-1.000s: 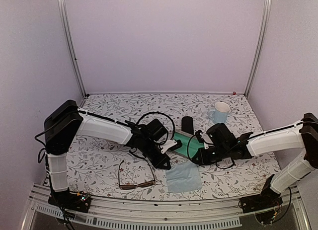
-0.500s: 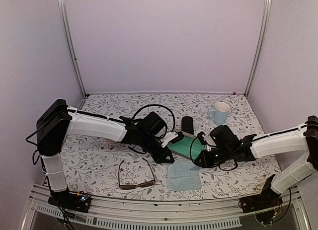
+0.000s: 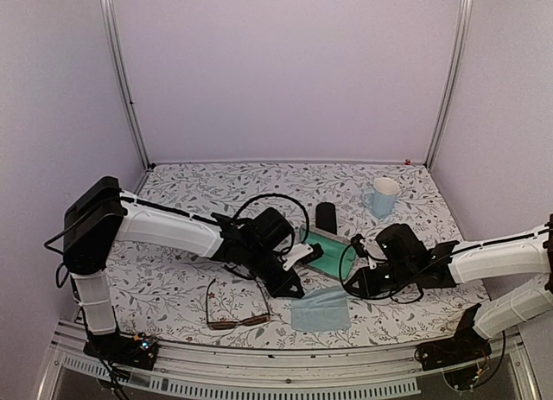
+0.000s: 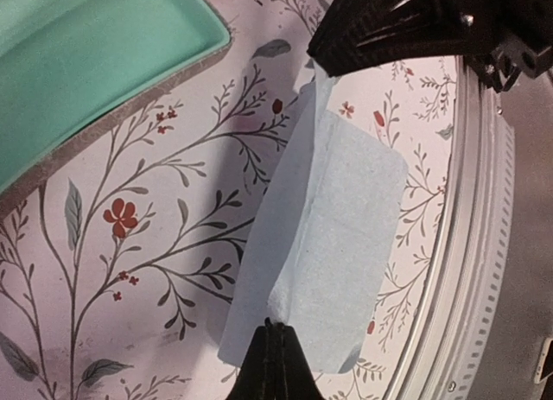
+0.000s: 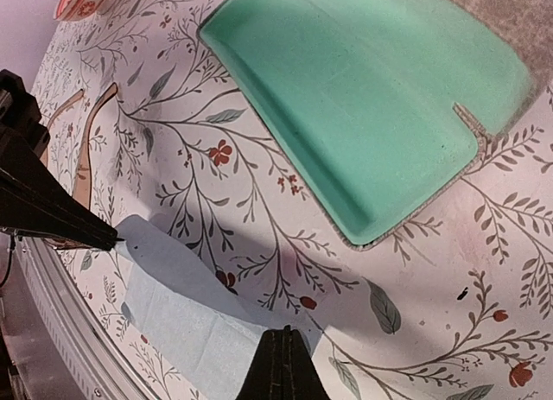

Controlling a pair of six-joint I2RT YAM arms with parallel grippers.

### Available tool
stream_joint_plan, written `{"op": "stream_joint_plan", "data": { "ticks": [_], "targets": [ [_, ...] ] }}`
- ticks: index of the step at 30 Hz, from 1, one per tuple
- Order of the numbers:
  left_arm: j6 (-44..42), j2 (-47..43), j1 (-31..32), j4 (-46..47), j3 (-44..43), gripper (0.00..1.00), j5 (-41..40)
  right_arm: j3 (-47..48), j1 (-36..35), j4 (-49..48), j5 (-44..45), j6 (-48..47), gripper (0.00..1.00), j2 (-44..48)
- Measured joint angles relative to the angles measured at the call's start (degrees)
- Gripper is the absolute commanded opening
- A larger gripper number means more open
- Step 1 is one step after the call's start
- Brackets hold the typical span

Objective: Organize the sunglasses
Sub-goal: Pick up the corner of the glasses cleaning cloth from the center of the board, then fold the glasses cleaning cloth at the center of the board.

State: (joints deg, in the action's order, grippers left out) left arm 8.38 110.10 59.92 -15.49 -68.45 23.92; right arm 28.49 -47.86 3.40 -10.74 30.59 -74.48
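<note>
Pinching the thin light-blue cloth [image 3: 321,312] with left pincer [image 3: 291,290] and right pincer [image 3: 349,289] shut tight, you haven't yet tidied the brown-framed sunglasses [image 3: 235,322].

top: high, whole table [image 3: 164,279] | 2 wrists: close, downward | shared: blue cloth [image 4: 328,236]

- Left arm [image 3: 173,227] reaches from the left edge of the overhead view toward lower centre; forearm slopes down
- Left gripper [image 3: 291,288] points down and right, tips low; its fingertips [image 4: 268,374] meet in a single point at the bottom of the wrist view
- Right arm [image 3: 492,257] stretches from the right edge toward centre, nearly level
- Right gripper [image 3: 352,288] points left and down; its fingertips [image 5: 272,374] are pressed together; the two grippers face each other, near but apart
</note>
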Motion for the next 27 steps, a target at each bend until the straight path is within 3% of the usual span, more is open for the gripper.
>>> {"op": "stream_joint_plan", "data": {
  "ticks": [15, 27],
  "targets": [
    [1.7, -1.4, 2.8, 1.0, 3.3, 0.00, -0.3, -3.4, -4.6, 0.4, -0.6, 3.0, 0.00, 2.6],
    [2.6, -1.6, 3.8, 1.5, 3.7, 0.00, -0.5, -4.0, -5.0, 0.6, 0.9, 5.8, 0.15, 6.8]
  ]
}}
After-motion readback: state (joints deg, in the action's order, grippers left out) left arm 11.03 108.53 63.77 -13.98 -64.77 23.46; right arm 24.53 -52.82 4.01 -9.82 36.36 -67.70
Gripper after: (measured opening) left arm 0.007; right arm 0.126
